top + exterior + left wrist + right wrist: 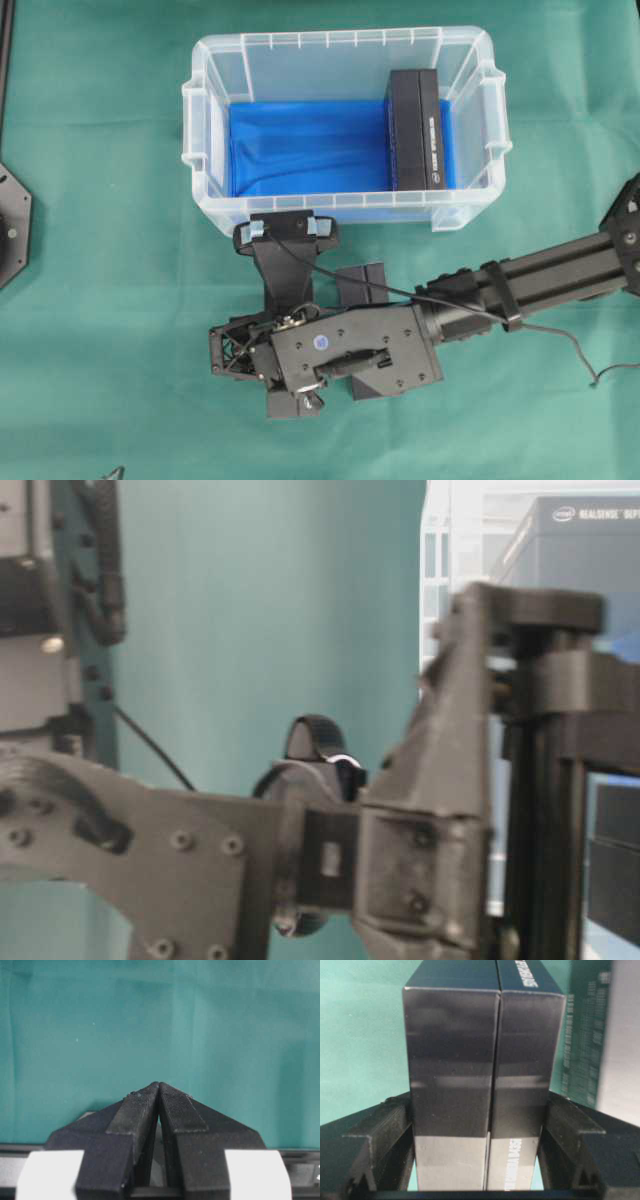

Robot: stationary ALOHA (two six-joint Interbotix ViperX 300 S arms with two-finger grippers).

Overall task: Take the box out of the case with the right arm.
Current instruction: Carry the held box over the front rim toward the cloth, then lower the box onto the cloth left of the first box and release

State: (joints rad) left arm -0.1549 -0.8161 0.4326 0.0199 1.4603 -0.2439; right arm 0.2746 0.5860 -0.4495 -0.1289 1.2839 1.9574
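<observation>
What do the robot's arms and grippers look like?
The right arm is all black and made of boxy blocks. A thin black cable loops along it, and it has a small round blue sticker on top. The right gripper has black fingers. The left gripper has black ridged fingers tapering to a point, with white brackets behind.

Overhead: we look straight down on the case (345,125) and green tabletop (100,300). Table-level: close, sideways, sharing that case. Wrist views: we sit just behind each hand, facing along it.
</observation>
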